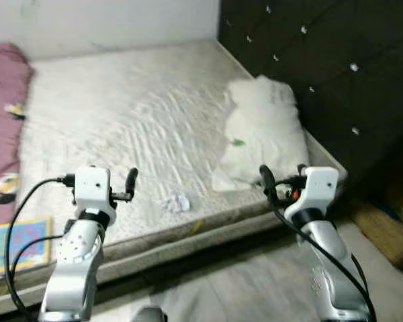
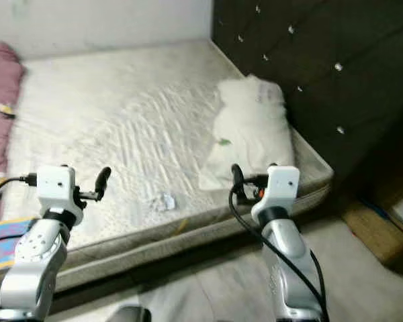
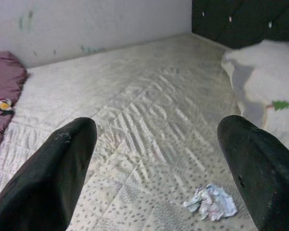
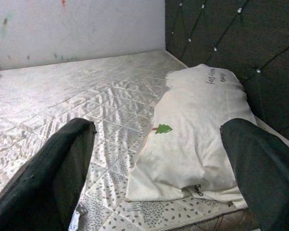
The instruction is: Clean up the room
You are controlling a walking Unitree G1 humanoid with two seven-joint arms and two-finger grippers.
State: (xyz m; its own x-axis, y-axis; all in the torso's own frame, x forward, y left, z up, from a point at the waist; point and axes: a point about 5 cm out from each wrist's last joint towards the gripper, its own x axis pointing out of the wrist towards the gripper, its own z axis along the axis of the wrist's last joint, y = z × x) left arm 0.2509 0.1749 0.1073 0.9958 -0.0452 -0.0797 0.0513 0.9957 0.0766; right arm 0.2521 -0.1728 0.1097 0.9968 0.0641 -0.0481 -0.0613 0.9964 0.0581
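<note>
Both grippers are seen raised over the near edge of a bare mattress [image 1: 121,114] in the left eye view: the left gripper [image 1: 130,181] is held above the quilted surface and the right gripper [image 1: 265,180] just before a white pillow [image 1: 265,131]. A small crumpled paper [image 1: 177,202] is seen lying on the mattress near its front edge, between the two grippers and nearer the left one. The pillow is laid against a dark tufted headboard [image 1: 322,60], and a pink blanket [image 1: 3,114] is spread along the mattress's far left side, with a colourful book [image 1: 17,245] near the left corner. In the right eye view the same layout is shown, with grey floor [image 2: 208,288] below the bed. In the left wrist view the two black fingers [image 3: 48,178] are held wide apart with nothing between them, and the crumpled paper is seen just ahead, beside the pillow's near end. In the right wrist view the fingers [image 4: 50,173] are likewise spread wide and empty, and the pillow, marked with a small green tree, is seen lying ahead on the mattress.
</note>
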